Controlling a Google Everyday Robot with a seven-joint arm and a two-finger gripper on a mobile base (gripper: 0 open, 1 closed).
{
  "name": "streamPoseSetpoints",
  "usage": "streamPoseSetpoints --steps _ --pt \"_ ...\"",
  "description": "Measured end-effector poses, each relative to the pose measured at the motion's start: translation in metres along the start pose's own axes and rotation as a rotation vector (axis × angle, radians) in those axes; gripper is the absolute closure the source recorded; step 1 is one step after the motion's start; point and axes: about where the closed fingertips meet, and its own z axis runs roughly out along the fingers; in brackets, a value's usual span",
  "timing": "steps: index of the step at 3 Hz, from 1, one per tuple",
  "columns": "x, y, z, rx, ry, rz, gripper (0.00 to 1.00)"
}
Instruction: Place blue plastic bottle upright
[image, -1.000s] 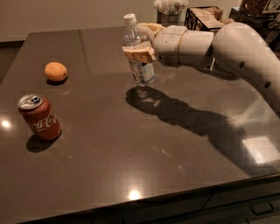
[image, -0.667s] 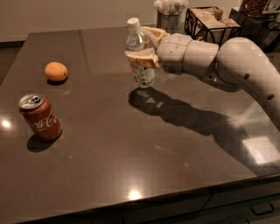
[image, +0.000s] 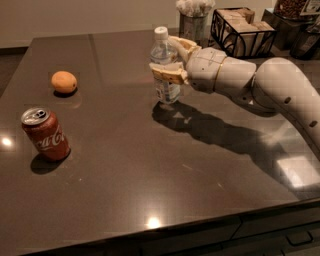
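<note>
The blue plastic bottle (image: 165, 67) is a small clear bottle with a white cap and a pale label. It stands upright with its base at or just above the dark table (image: 150, 165), toward the far middle. My gripper (image: 169, 61) reaches in from the right and is shut on the bottle's middle, one finger in front and one behind. The cream arm (image: 260, 90) stretches back to the right edge.
A red Coca-Cola can (image: 46, 134) stands upright at the left front. An orange (image: 64, 82) lies at the far left. A metal cup (image: 194, 22), a wire basket (image: 242, 30) and other containers stand along the far right edge.
The gripper has carried the bottle slightly right and lower toward the table surface; the bottle has stayed upright. Can and orange have not moved.
</note>
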Motion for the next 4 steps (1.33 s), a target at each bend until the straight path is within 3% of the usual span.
streamPoseSetpoints --steps 1,3,4 --pt "0.008 -0.002 -0.006 0.028 -0.021 0.049 0.82" --pt "0.021 -0.005 -0.012 0.069 -0.043 0.114 0.36" --pt "0.025 -0.005 -0.013 0.093 -0.020 0.123 0.13"
